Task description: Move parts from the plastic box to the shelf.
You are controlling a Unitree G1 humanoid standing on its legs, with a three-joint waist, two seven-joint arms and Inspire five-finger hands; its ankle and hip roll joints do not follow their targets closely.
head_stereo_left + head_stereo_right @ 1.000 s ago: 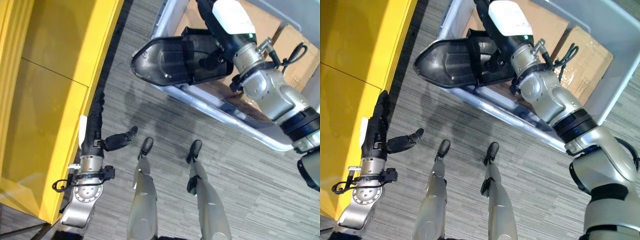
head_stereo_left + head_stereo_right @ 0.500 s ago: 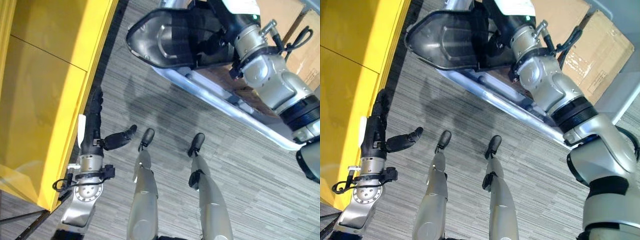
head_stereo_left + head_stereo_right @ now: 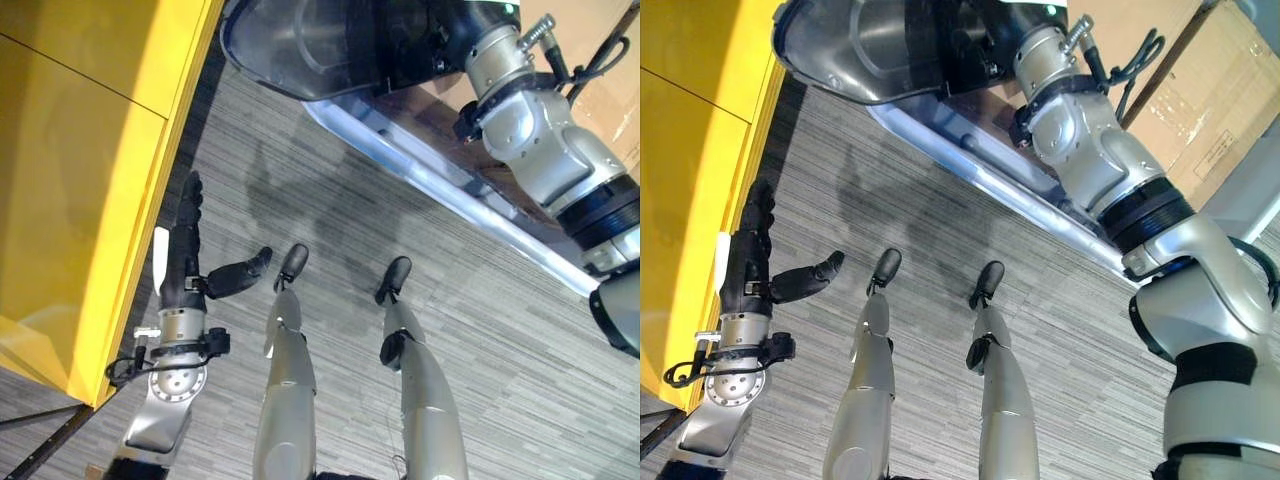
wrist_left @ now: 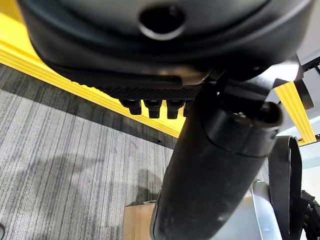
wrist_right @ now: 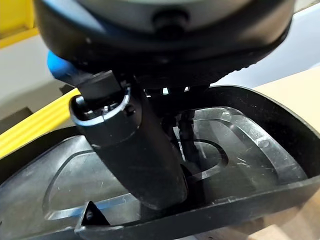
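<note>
One large dark part (image 3: pixel 310 45), a shallow moulded shell with a glossy grey inner face, lies under the open right hand (image 3: pixel 975 55) high above the grey striped floor (image 3: pixel 480 330). In the right wrist view the thumb (image 5: pixel 137 150) is seen pressed down inside the shell while the fingers reach straight into it, and the part (image 5: pixel 210 165) is not yet gripped between them. The part is seen beyond the near rim of the pale plastic box (image 3: pixel 440 190), its pointed end reaching towards the yellow shelf (image 3: pixel 90 150). Whether the part touches the box cannot be told. Brown cardboard (image 3: pixel 1210 110) is seen inside the box, behind the right forearm.

The left hand (image 3: pixel 185 260) is held low beside the front edge of the yellow shelf, near it but apart, with its fingers straight and pointing along that edge and its thumb (image 3: pixel 240 275) standing out to the side. Nothing is held in it. In the left wrist view the fingertips (image 4: pixel 152 106) are seen in a row before the yellow shelf edge (image 4: pixel 75 82).
</note>
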